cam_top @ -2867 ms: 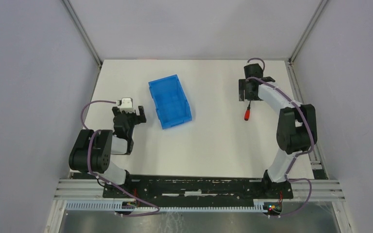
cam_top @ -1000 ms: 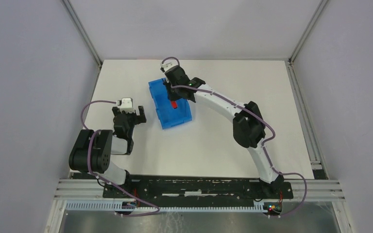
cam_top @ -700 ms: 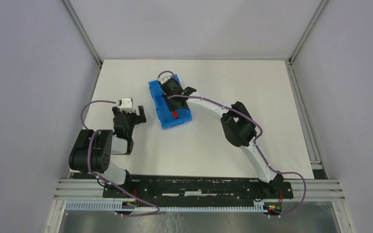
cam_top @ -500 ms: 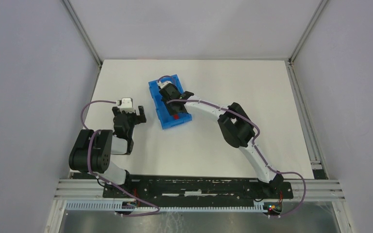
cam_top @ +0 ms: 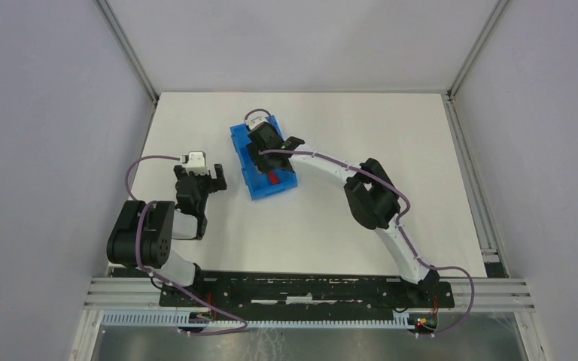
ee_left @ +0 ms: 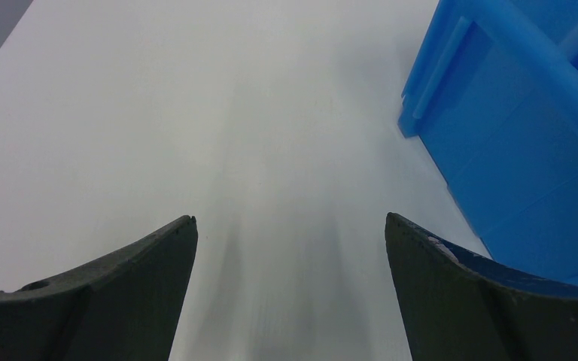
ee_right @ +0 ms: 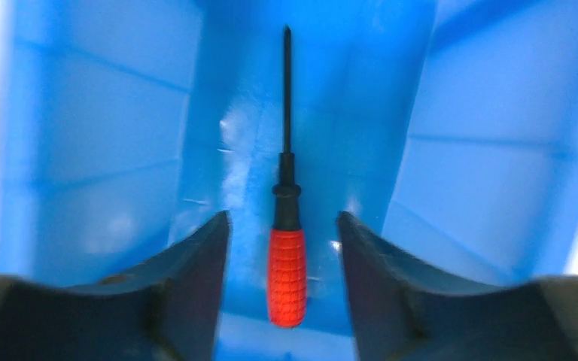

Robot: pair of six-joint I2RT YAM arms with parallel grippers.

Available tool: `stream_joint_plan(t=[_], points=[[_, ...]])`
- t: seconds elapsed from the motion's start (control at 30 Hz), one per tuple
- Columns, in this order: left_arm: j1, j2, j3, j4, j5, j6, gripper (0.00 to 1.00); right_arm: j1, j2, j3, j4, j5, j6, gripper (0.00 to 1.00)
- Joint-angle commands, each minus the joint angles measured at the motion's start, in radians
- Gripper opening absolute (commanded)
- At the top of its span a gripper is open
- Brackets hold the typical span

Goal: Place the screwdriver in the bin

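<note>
While right hand (ee_right: 282, 219) hangs released over bin (ee_right: 98, 113), screwdriver (ee_right: 287, 274) lies btwn its fingers (ee_right: 196, 282), untouched, on bin floor

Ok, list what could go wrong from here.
The screwdriver lies in the bin between the jaws of the open right end effector; a crooked lift might catch its handle and drag it out. It sits low between the bin walls, so a sideways exit could shove the bin.
</note>
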Motion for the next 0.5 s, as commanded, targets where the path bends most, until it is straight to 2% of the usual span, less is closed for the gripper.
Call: stream_joint_plan(t=[0.0, 0.1, 0.37, 0.47], points=[[0.007, -0.017, 0.003, 0.032, 0.013, -0.029, 1.0, 0.006, -0.22, 0.001, 0.1, -0.064, -0.067, 0.68], [0.007, -0.016, 0.003, 0.032, 0.014, -0.029, 1.0, 0.005, -0.352, -0.078, 0.151, -0.107, -0.131, 0.98], [0.007, -0.017, 0.003, 0.032, 0.013, -0.029, 1.0, -0.094, -0.75, -0.466, 0.248, -0.099, -0.201, 0.98], [0.007, -0.017, 0.003, 0.032, 0.013, -0.029, 1.0, -0.139, -0.894, -0.657, 0.296, -0.011, -0.229, 0.98]])
